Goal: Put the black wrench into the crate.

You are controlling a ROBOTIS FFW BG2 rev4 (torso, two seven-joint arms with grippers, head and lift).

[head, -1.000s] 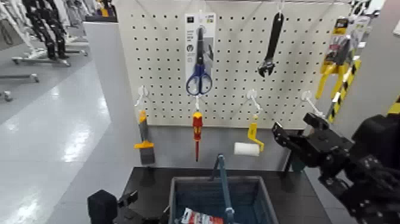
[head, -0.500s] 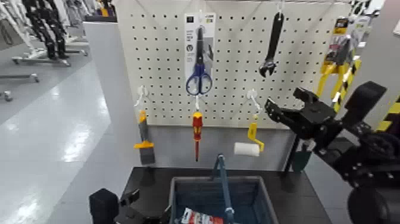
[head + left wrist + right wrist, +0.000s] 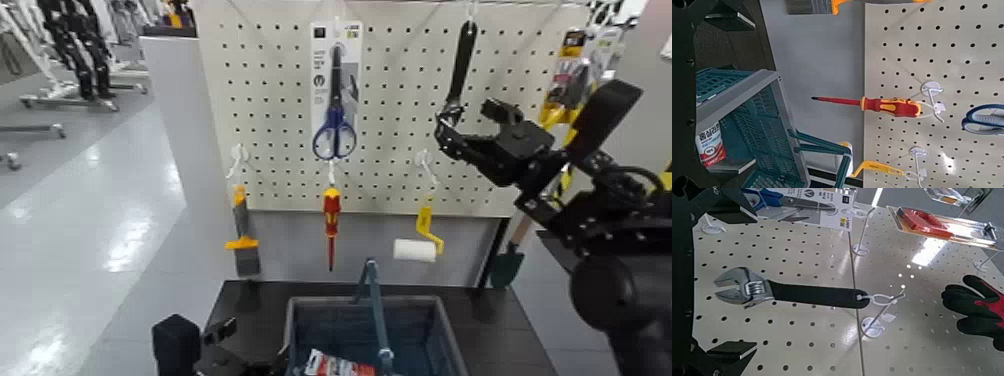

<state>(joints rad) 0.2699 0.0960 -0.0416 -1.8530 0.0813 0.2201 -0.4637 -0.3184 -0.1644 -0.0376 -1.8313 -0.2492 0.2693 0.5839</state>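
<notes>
The black wrench (image 3: 460, 62) hangs from a hook high on the white pegboard, silvery jaw downward. My right gripper (image 3: 463, 120) is raised to the board with its open fingers on either side of the wrench's jaw end, not touching it. In the right wrist view the wrench (image 3: 805, 293) lies across the board between the two spread fingertips of the gripper (image 3: 750, 282). The grey-blue crate (image 3: 300, 322) stands on the dark table below, its bar handle (image 3: 376, 310) across the middle. My left gripper (image 3: 185, 345) rests low beside the crate's left wall.
On the pegboard also hang blue-handled scissors (image 3: 334, 110), a red-and-yellow screwdriver (image 3: 331, 215), a scraper (image 3: 241, 238), a paint roller (image 3: 417, 247) and yellow pliers (image 3: 562, 95). A packet (image 3: 335, 365) lies in the crate. A red-and-black glove (image 3: 979, 312) hangs beyond the wrench's hook.
My right arm has risen and swung left, from beside the table's right end up to the wrench's jaw. The gripper stayed open. The left arm has not moved.
</notes>
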